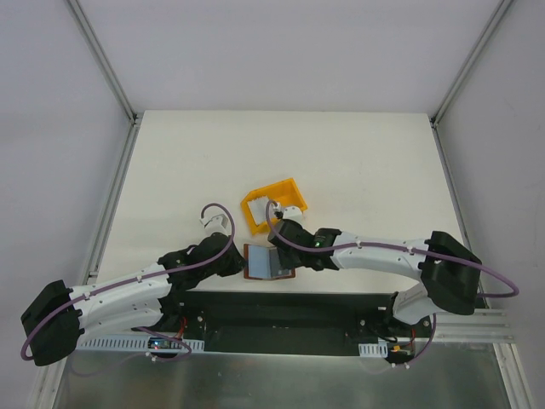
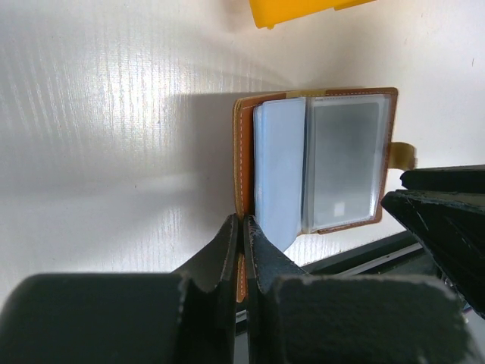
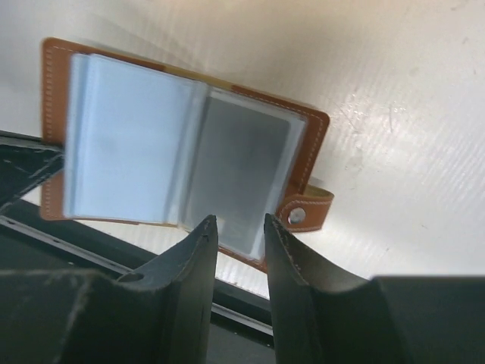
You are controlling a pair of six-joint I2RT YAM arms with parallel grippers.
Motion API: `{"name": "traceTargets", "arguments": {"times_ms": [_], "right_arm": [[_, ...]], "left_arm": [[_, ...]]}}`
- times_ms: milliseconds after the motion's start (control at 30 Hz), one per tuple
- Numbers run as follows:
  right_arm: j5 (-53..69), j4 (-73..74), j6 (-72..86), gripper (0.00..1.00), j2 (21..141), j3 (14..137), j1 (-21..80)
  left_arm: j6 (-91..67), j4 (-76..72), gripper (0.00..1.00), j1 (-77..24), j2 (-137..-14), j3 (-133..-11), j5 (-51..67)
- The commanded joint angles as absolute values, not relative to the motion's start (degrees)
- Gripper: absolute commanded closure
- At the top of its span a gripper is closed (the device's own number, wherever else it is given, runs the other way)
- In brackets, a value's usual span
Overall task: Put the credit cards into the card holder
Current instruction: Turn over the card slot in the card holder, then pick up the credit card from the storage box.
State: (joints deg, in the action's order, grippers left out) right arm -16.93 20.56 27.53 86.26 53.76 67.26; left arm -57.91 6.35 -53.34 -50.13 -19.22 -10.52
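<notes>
- Card holder point(image 1: 268, 262), one: a small folding wallet of tan-brown leather with pale stitching round its border. It lies open close to the near edge of the surface, just in front of the yellow bin and between our two hands.
- Snap tab point(image 3: 305, 214), one: a short leather strap with a round metal stud, jutting from the outer edge of the cover half that lies flat.
- Clear sleeves point(image 3: 129, 136): glossy bluish plastic pages. We count one raised sheaf and one flat page over a matt grey panel point(image 2: 345, 163); whether that panel is card or lining we cannot tell.
- Yellow bin point(image 1: 267, 188), one: hard plastic, open-topped, straight-walled, standing askew.
- Surface point(image 1: 341, 162), one: white, faintly ribbed, slightly shiny.
- Left hand point(image 2: 242, 224), one: dark, rough, matt fingers point(image 2: 265, 262) clenched on the stitched edge of the cover, with the leather pinched between them. The left arm point(image 1: 128, 294) lies low and bent, reaching in from the near left.
- Right hand point(image 3: 239, 220), one: two dark fingers standing apart, their tips either side of the flat page's nearest edge. We see nothing clamped, and contact we cannot tell. The right arm point(image 1: 383, 253) has its elbow out to the right and its forearm stretched leftward.
</notes>
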Motion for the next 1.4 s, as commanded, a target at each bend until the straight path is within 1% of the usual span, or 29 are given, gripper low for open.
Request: {"name": "traceTargets", "arguments": {"times_ms": [0,267,400,500,600,733,933,1167,1367], "right_arm": [[-18.28,22.06,29.0,0.66,83.58,51.68,66.1],[-17.32,20.48,28.57,0.66,82.53,51.41,65.48],[-14.86,19.08,26.9,0.64,81.13,52.29,64.17],[-14.5,18.28,25.58,0.6,78.93,53.26,63.37],[-13.98,17.76,23.39,0.52,77.26,54.49,62.06],[-10.65,17.32,20.66,0.45,77.6,56.77,58.11],[-5.28,15.56,17.32,0.42,81.12,61.95,52.04],[3.95,16.44,11.79,0.32,92.97,73.73,46.76],[7.11,18.89,9.76,0.28,102.47,81.64,43.69]], "left_arm": [[-58.62,6.24,1.0,-54.05,-50.18,-19.07,-10.81],[-58.45,6.24,1.0,-53.97,-50.01,-19.51,-10.28],[-58.1,6.24,1.0,-53.96,-49.57,-20.3,-9.84],[-57.92,6.24,1.0,-53.96,-49.57,-20.74,-9.93],[-58.18,6.24,1.0,-53.97,-49.48,-20.92,-10.11],[-58.45,6.15,1.0,-54.05,-49.13,-20.92,-10.37],[-58.53,6.24,1.0,-54.05,-48.25,-20.83,-10.72],[-58.36,6.24,1.0,-54.05,-48.16,-21.0,-10.72],[-58.01,6.5,1.0,-53.97,-47.46,-21.01,-11.25]]}}
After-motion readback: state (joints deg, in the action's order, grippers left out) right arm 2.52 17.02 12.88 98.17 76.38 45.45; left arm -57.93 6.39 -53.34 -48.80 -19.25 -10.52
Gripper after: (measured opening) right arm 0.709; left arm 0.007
